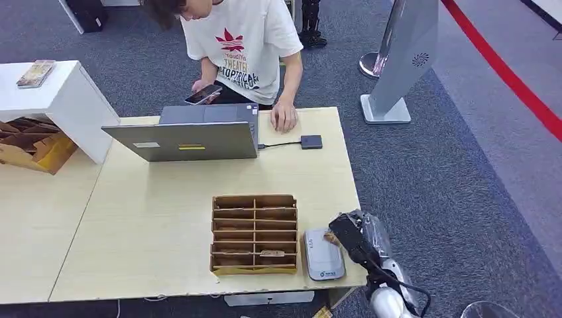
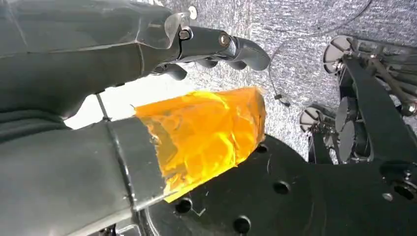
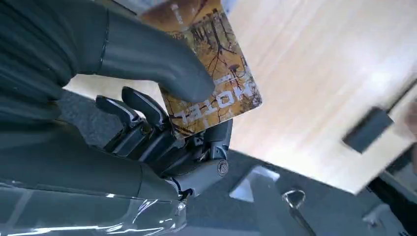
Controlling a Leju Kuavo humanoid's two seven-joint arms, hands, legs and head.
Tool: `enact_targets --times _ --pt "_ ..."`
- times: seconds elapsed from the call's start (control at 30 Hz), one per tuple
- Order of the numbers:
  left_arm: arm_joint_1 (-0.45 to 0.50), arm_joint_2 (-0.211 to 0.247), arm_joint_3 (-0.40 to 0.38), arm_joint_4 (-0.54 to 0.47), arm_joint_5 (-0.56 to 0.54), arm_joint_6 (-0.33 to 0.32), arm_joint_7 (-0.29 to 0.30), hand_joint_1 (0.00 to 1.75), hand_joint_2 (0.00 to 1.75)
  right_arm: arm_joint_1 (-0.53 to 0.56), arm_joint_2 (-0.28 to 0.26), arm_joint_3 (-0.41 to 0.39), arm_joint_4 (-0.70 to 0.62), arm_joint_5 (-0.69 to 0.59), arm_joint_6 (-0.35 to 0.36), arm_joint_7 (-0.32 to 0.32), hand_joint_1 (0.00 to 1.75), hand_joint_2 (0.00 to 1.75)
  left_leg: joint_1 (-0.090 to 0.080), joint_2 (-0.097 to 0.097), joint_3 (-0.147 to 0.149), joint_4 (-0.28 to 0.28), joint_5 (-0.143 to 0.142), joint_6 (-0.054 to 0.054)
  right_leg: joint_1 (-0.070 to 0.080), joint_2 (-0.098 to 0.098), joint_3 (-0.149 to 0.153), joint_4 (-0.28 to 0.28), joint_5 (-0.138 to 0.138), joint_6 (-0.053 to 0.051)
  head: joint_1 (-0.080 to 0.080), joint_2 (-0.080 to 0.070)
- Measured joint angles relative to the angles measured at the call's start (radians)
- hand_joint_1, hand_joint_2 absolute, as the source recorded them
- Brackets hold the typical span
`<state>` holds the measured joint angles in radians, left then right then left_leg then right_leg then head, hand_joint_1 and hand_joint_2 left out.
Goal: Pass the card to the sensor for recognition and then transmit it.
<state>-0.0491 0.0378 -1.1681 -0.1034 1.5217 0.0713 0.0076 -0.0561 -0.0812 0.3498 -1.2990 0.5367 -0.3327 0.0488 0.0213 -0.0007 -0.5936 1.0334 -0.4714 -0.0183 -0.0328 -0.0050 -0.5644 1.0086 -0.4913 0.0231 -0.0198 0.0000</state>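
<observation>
The light wooden table (image 1: 152, 225) spans the head view, with a person (image 1: 242, 40) seated at its twelve o'clock edge behind an open grey laptop (image 1: 185, 136). A brown cardboard sorting rack (image 1: 254, 233) sits toward six o'clock, and a grey card sensor (image 1: 323, 255) lies just beside it at its three o'clock. The right hand (image 1: 348, 233) hovers over the sensor's three o'clock edge, thumb and fingers pinching the brown hotel card (image 3: 216, 78). The left hand (image 2: 147, 73) hangs over carpet, fingers apart from the thumb, grasping nothing.
</observation>
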Motion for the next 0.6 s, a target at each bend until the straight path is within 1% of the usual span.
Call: enact_targets --times 0.03,0.17,0.3,0.37,0.43,0.6 --pt "0.000 -0.003 0.000 0.000 0.000 0.000 0.000 0.00 0.00 0.009 0.007 -0.007 -0.015 -0.003 -0.030 -0.018 1.75 1.75 0.000 0.000 0.000 0.000 0.000 0.000 0.000 -0.001 0.000 0.000 0.000 0.000 0.000 0.000" --pt "0.000 -0.013 0.000 0.000 0.000 0.002 -0.001 0.00 0.00 0.039 0.055 -0.046 -0.107 -0.054 -0.181 -0.158 1.75 1.75 0.000 0.000 0.000 0.000 0.000 0.000 0.000 0.000 -0.001 0.000 0.000 0.000 0.000 0.000" --pt "-0.002 -0.023 -0.005 0.000 0.000 0.007 -0.006 0.00 0.00 0.056 0.103 -0.072 -0.227 -0.074 -0.277 -0.266 1.75 1.75 0.000 0.000 -0.001 0.000 0.000 0.000 0.000 0.000 -0.001 0.000 0.000 0.000 0.001 0.000" --pt "-0.004 -0.026 -0.010 0.000 -0.001 0.010 -0.009 0.00 0.00 0.059 0.118 -0.074 -0.286 -0.076 -0.295 -0.298 1.75 1.75 0.000 0.000 0.000 0.000 0.000 0.000 0.000 0.000 -0.001 0.000 0.000 0.000 0.001 0.000" --pt "-0.006 -0.028 -0.011 0.000 -0.001 0.011 -0.010 0.00 0.00 0.058 0.127 -0.074 -0.330 -0.079 -0.300 -0.315 1.75 1.75 0.000 0.000 -0.001 0.000 0.000 0.000 0.000 0.000 -0.001 0.000 0.000 0.000 0.001 0.000" --pt "-0.008 -0.029 -0.021 0.000 -0.002 0.013 -0.010 0.00 0.00 0.041 0.139 -0.050 -0.401 -0.084 -0.293 -0.335 1.75 1.75 0.000 0.000 0.000 0.000 0.000 0.000 0.000 0.000 0.000 0.000 0.000 0.000 0.000 0.000"
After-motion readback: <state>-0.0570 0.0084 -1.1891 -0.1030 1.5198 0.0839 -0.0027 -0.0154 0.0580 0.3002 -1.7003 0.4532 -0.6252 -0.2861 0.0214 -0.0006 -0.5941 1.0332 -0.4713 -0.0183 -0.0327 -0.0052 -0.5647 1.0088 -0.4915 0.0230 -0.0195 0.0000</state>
